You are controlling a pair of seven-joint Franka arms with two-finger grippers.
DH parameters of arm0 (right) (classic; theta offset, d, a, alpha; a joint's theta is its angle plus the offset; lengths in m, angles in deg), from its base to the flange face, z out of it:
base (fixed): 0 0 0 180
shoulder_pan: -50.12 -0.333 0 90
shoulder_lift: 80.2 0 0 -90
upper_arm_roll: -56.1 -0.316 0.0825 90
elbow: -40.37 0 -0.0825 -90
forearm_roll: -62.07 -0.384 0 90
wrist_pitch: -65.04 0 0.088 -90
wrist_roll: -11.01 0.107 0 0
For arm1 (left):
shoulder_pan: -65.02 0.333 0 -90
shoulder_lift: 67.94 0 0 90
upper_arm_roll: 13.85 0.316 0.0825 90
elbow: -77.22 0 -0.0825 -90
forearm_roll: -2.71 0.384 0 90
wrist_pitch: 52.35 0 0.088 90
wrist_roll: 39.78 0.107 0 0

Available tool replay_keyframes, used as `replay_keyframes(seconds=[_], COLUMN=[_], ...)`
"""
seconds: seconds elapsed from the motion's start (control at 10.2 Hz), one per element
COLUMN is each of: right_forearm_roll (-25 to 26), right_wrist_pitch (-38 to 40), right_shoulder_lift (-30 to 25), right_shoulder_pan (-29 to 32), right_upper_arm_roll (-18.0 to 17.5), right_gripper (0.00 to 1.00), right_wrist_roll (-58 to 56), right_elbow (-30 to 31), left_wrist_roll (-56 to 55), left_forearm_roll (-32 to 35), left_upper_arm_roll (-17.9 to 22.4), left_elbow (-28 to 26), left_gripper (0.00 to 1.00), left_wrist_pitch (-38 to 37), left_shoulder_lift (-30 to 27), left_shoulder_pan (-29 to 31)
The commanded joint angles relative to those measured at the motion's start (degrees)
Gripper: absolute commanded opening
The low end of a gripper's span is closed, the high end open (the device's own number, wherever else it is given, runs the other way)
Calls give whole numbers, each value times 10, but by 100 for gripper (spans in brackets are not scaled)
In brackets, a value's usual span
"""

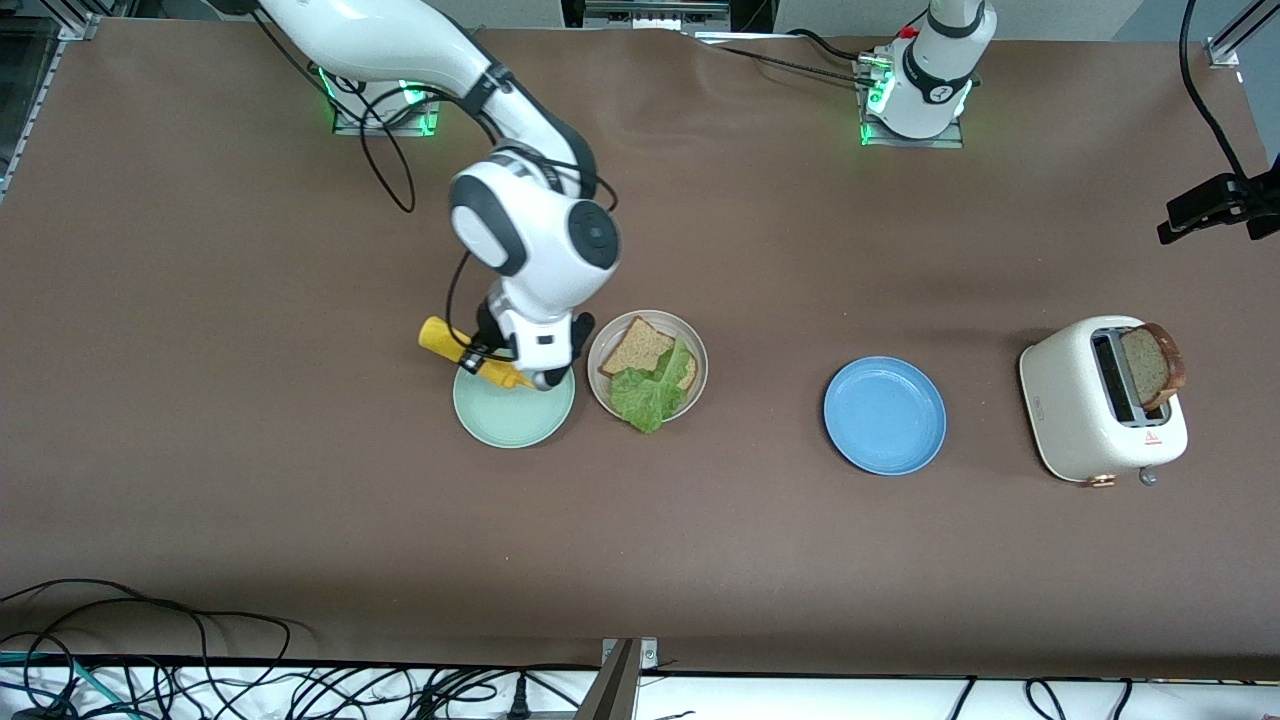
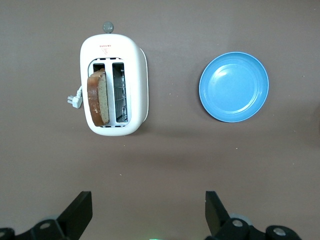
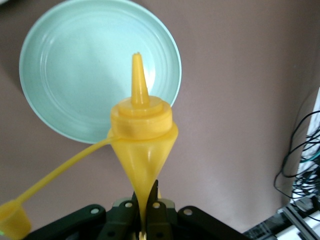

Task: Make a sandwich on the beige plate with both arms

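Toward the right arm's end of the tabletop, clamping the right gripper (image 1: 497,366) on a yellow bottle (image 1: 470,358), jaws squeezed narrow around it. Hanging there over the rim of the mint plate (image 1: 512,425), bottle tilted, long axis slanting across that rim, nozzle apparently aiming down at the mint plate and toward the beige plate (image 1: 699,352). Showing the same in the right wrist view: gripper (image 3: 147,210) pinching the bottle (image 3: 142,132), nozzle uncapped, cap dangling on its strap, mint plate (image 3: 65,65) bare beneath.

Sitting just beside the mint plate, toward the left arm's end: beige plate carrying one bread slice (image 1: 637,347) and lettuce (image 1: 650,397), leaf overhanging the rim nearest the front camera. Lacking a top slice, so only half building the sandwich so far.

Lying well apart, farther toward the left arm's end: blue plate (image 1: 885,415), then toaster (image 1: 1072,420), second slice (image 1: 1152,364) standing upright in one slot.

Waiting high over the tabletop with the left gripper (image 2: 147,216), jaws spread wide and holding nothing, looking down on toaster (image 2: 132,85), slice (image 2: 98,97) and blue plate (image 2: 234,86).

Judging the coming move: probably needing only a short carry from the mint plate toward the left arm's end to bring the nozzle over the lettuce, right arm being much the nearer. Leaving the toaster slice to the left arm, jaws needing to straddle its thin faces.
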Motion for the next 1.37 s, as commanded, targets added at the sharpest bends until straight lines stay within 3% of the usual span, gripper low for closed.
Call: replay_keyframes(seconds=[0.0,0.2,0.68,1.27], right_forearm_roll=[18,14,39,66], right_wrist_pitch=[12,-33,-18,-28], right_shoulder_lift=[30,35,65,92], right_shoulder_pan=[-29,-31,-56,-70], right_upper_arm_roll=[2,1,-21,-20], right_gripper=[0,0,0,0], right_wrist_roll=[7,2,28,52], right_elbow=[-37,-34,-32,-32], left_wrist_roll=[0,0,0,1], left_forearm_roll=[14,14,14,14], left_upper_arm_roll=[-3,-3,-3,-2], left_elbow=[15,15,15,15], left_gripper=[100,100,100,100], left_wrist_pitch=[-11,-11,-11,-11], left_shoulder_lift=[5,5,5,5], left_shoulder_pan=[-2,-2,-1,5])
